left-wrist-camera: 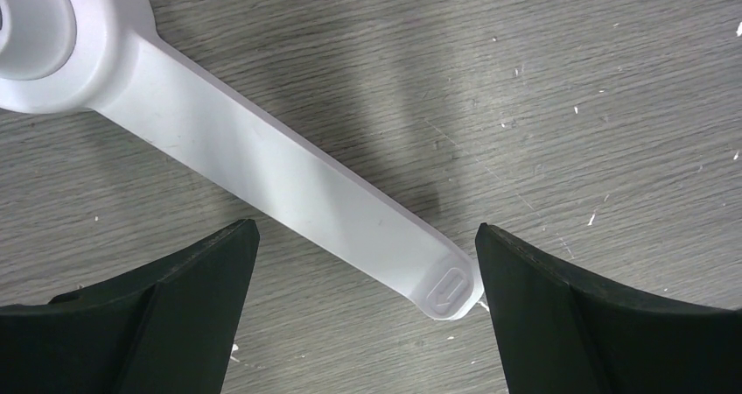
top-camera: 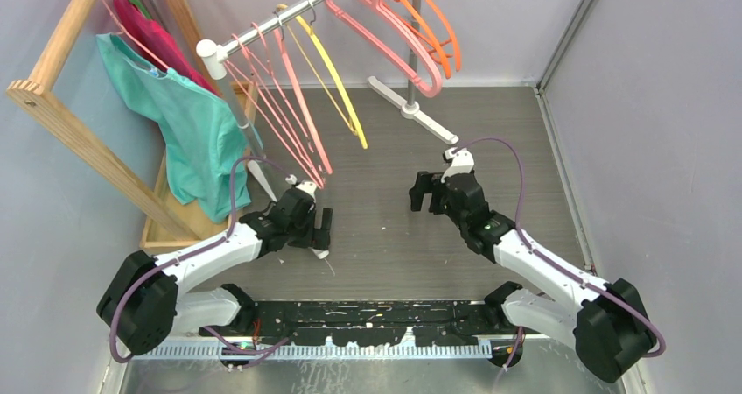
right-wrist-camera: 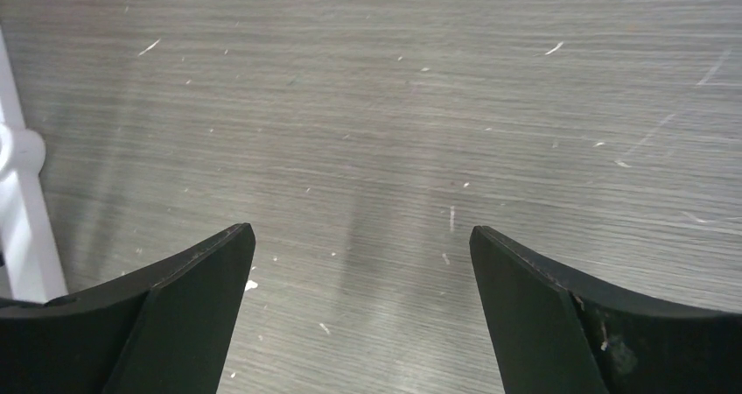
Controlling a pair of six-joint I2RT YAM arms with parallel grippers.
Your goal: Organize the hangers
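The left tool (top-camera: pixel 318 228) is held low over the bench (top-camera: pixel 394 236) with its jaws spread wide, and nothing is gripped. In the left wrist view the left tool (left-wrist-camera: pixel 363 236) is seen astride a flat white foot (left-wrist-camera: pixel 289 175) of the clothes rack; the rounded tip of that foot lies just beside one finger (left-wrist-camera: pixel 560 315), and whether they touch cannot be told.

The right tool (top-camera: pixel 426 193) is likewise spread wide and empty. In the right wrist view only bare, scuffed grey bench (right-wrist-camera: pixel 394 105) is seen between the fingers of the right tool (right-wrist-camera: pixel 361 236), with a white rack foot (right-wrist-camera: pixel 22 193) at the left edge.

The hangers are hung well above and beyond both tools on the silver rail (top-camera: pixel 289 16). Thin pink hangers (top-camera: pixel 282 118) are grouped near the rail's white-capped end, a thin yellow hanger (top-camera: pixel 338 87) is hung next to them, and thick pink hangers (top-camera: pixel 395 42) and orange hangers (top-camera: pixel 440 28) are gathered at the far end.

On a wooden frame (top-camera: pixel 66 131) at the left, teal and magenta garments (top-camera: pixel 192 140) are draped.
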